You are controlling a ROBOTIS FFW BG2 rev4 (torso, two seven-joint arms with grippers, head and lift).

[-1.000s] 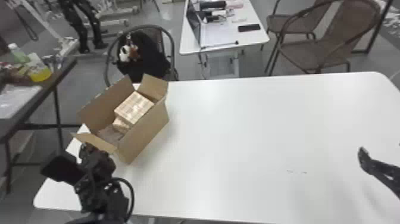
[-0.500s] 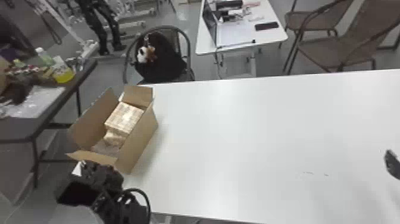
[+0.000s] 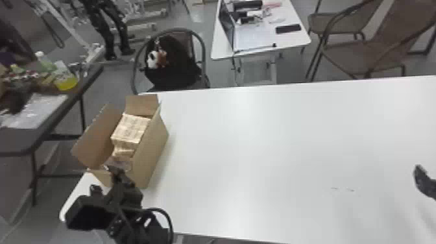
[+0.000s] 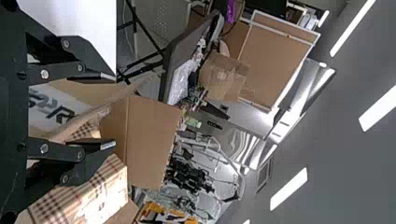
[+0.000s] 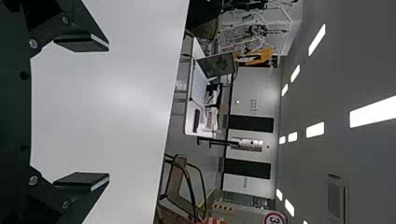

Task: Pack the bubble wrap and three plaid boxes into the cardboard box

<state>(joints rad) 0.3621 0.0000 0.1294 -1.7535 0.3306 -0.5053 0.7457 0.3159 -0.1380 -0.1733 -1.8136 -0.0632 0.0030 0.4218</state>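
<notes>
Finishing off the packing, judging by the head view: at the left of the white table (image 3: 275, 146), shows an open brown cardboard box (image 3: 151, 152) holding cream-and-brown plaid boxes (image 3: 130, 128), with what looks like greyish, translucent bubble wrap (image 3: 120, 161) low at its near end. Allows two plaid boxes to be counted, but no telling about a third. Places the black left gripper (image 3: 104, 181) by the near flap (image 3: 102, 176), the black right gripper (image 3: 424, 183) at the table's right. Calls next for confirming the full set, then clearing the flap without snagging it.

In the left wrist view, shows jaws spread and released, grasping nothing, close to the plaid pattern. Also shows bold dark lettering on a pale panel (image 4: 60, 103), left unread.

In the right wrist view, shows jaws wide apart and empty above the table; beyond, a round red-rimmed sign (image 5: 275, 218) with print, likewise unread.
</notes>
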